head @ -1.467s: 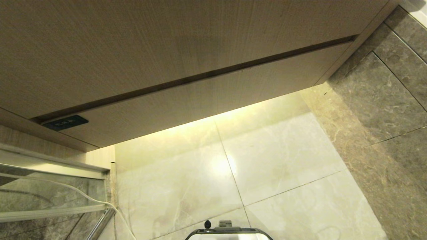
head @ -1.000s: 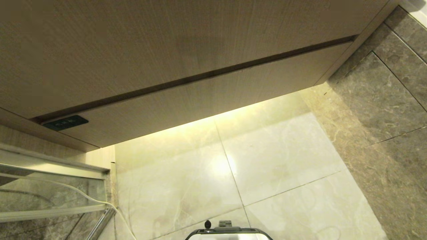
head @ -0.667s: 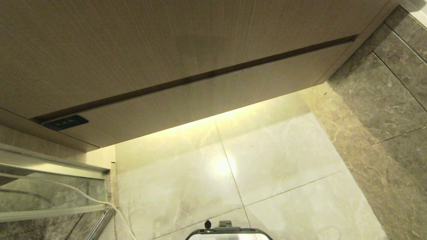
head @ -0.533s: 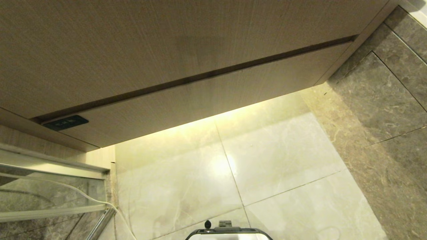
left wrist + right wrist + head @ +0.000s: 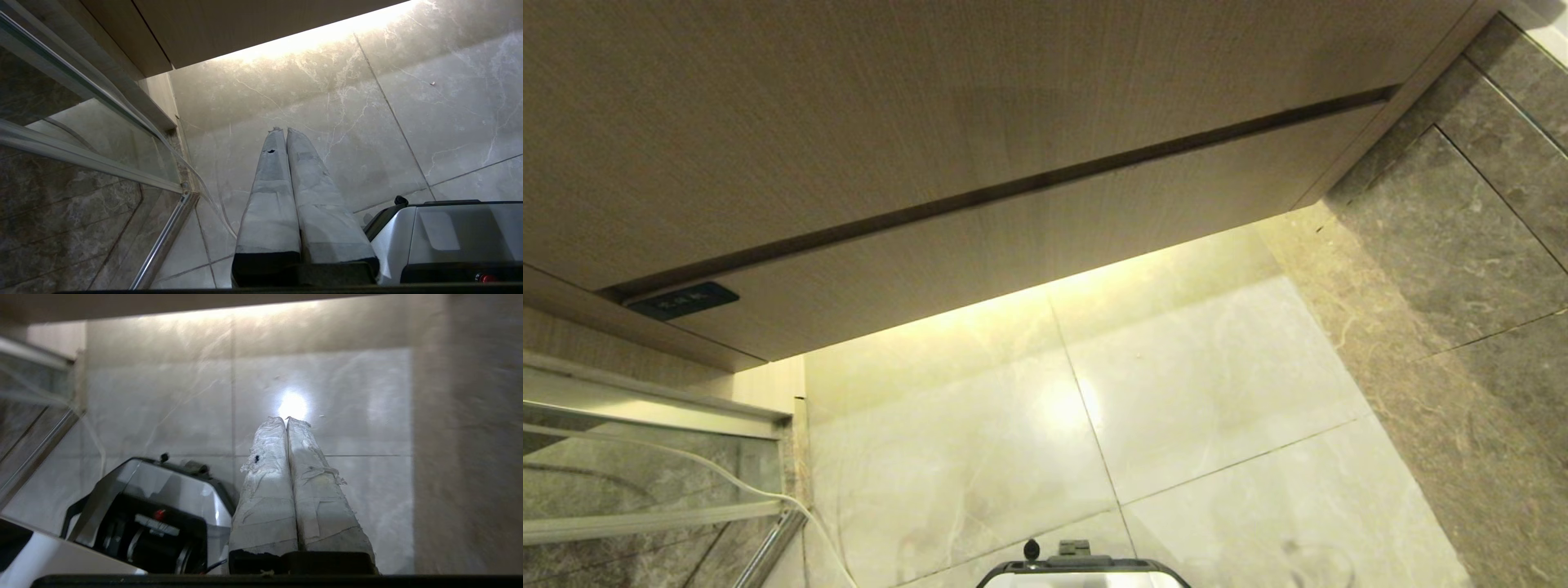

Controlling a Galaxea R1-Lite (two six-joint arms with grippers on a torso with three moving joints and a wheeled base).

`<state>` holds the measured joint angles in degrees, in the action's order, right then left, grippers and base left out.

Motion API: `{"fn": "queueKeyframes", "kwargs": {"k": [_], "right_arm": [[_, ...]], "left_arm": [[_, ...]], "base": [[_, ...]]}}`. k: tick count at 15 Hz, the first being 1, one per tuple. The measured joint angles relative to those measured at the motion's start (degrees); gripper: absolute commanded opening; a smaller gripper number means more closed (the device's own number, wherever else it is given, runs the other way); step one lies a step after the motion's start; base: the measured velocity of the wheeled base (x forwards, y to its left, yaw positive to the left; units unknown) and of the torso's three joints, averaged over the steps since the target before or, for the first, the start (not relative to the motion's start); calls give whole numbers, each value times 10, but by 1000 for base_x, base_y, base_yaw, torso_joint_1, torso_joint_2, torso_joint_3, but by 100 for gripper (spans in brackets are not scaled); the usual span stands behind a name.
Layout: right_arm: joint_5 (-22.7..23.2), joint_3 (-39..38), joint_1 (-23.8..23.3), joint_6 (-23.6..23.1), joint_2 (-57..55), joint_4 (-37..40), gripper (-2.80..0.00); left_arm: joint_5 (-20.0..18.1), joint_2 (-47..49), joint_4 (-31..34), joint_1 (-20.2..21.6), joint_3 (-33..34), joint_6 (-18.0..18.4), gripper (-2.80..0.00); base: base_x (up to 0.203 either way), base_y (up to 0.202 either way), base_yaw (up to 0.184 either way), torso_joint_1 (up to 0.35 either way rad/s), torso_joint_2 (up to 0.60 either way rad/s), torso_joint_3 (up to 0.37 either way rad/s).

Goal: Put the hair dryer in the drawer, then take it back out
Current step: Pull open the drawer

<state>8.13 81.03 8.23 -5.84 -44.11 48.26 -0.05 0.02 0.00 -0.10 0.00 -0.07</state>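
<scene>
The drawer (image 5: pixel 1029 237) is the wide, shallow wood-grain front low on the vanity, pushed in flush, with a small dark label (image 5: pixel 684 300) at its left end. A taller plain wood-grain panel (image 5: pixel 890 106) sits above it. The hair dryer is out of view. Neither arm shows in the head view. In the left wrist view my left gripper (image 5: pixel 284 130) hangs over the floor tiles beside my base, fingers (image 5: pixel 269 183) pressed together and holding nothing. My right gripper (image 5: pixel 286 419) also points at the floor, shut and holding nothing.
A glass shower door with a metal frame (image 5: pixel 645 457) stands at the left, with a thin white cord (image 5: pixel 727 482) along it. A grey marble wall (image 5: pixel 1462 245) closes the right side. Pale floor tiles (image 5: pixel 1176 392) lie under the vanity. My base (image 5: pixel 1082 567) is at the near edge.
</scene>
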Motion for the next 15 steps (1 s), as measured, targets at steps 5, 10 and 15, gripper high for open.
{"fn": "queueKeyframes", "kwargs": {"k": [5, 10, 15], "right_arm": [[121, 8, 1, -86, -252, -111, 0], [249, -46, -23, -321, -409, -287, 0], [368, -26, -30, -423, -532, -475, 0]], "left_arm": [[0, 0, 0, 0, 0, 0, -280], [0, 0, 1, 0, 0, 0, -280], [0, 0, 0, 0, 0, 0, -280]], "base": [[0, 0, 0, 0, 0, 0], [0, 0, 0, 0, 0, 0], [0, 0, 0, 0, 0, 0]]}}
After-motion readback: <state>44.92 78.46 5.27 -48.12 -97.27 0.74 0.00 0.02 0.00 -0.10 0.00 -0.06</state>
